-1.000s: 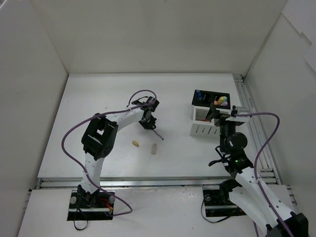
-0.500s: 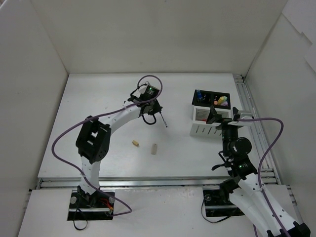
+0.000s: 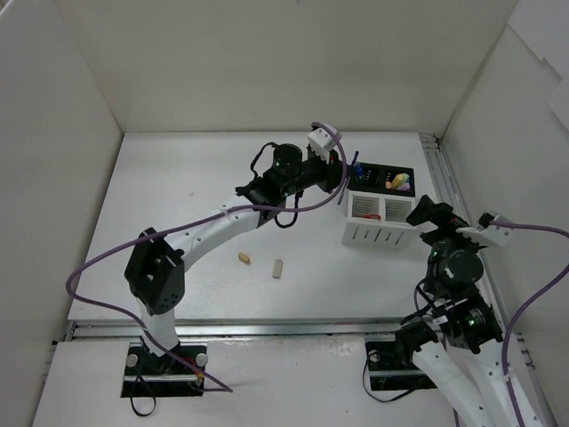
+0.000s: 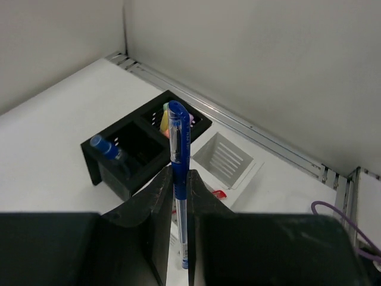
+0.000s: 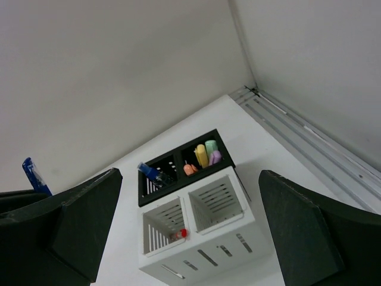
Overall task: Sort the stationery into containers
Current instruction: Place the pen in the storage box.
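My left gripper [image 3: 341, 181] is shut on a blue-capped pen [image 4: 178, 137], held upright just left of the joined boxes; in the left wrist view [image 4: 178, 174] the pen sits clamped between the fingers. The black box [image 3: 384, 169] holds another blue-capped pen [image 5: 152, 173] in its left compartment and yellow, green, pink and orange markers [image 5: 205, 156] in its right. The white slotted box [image 3: 374, 233] has a red-tipped pen [image 5: 180, 233] in its left compartment. My right gripper [image 3: 428, 214] is open and empty, right of and above the boxes [image 5: 190, 176].
Two beige erasers [image 3: 243, 258] [image 3: 277, 268] lie on the white table left of centre. A metal rail [image 3: 449, 213] runs along the table's right edge, close to the boxes. White walls enclose the back and both sides.
My left arm has swung right from the table's middle to the boxes, carrying the pen. My right gripper has drawn back to the right, away from the white box.
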`<state>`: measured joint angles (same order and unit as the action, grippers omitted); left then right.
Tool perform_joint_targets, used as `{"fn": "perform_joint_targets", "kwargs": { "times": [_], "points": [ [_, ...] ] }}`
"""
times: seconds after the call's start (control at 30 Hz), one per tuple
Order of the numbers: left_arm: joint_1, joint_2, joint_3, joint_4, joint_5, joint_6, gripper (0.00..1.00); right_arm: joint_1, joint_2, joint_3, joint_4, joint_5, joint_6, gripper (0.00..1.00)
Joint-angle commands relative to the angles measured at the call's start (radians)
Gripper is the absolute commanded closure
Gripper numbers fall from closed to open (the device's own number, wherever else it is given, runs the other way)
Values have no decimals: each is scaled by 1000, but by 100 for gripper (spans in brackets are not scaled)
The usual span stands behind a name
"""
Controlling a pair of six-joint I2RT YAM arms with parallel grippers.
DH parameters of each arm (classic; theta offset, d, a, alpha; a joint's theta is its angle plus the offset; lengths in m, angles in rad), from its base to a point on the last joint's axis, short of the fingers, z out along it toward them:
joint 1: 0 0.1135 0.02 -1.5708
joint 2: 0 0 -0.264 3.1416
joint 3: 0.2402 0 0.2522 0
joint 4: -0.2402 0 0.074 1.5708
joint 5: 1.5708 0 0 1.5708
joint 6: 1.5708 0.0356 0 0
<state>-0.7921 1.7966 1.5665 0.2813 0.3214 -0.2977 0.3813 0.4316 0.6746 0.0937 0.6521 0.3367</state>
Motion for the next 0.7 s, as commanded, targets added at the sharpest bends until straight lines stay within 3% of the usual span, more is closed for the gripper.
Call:
{"fn": "perform_joint_targets", "kwargs": {
  "times": [0.0, 0.23, 0.67],
  "points": [
    [13, 75, 118, 134, 194, 126, 100, 5, -65, 23, -141, 150, 127, 2],
    [-7, 202, 222, 236, 281, 137, 100, 5, -195, -17, -146, 152, 114, 2],
    [-36, 314, 303, 331, 258, 63, 100, 2, -126, -7, -150, 124, 91, 2]
  ]
}}
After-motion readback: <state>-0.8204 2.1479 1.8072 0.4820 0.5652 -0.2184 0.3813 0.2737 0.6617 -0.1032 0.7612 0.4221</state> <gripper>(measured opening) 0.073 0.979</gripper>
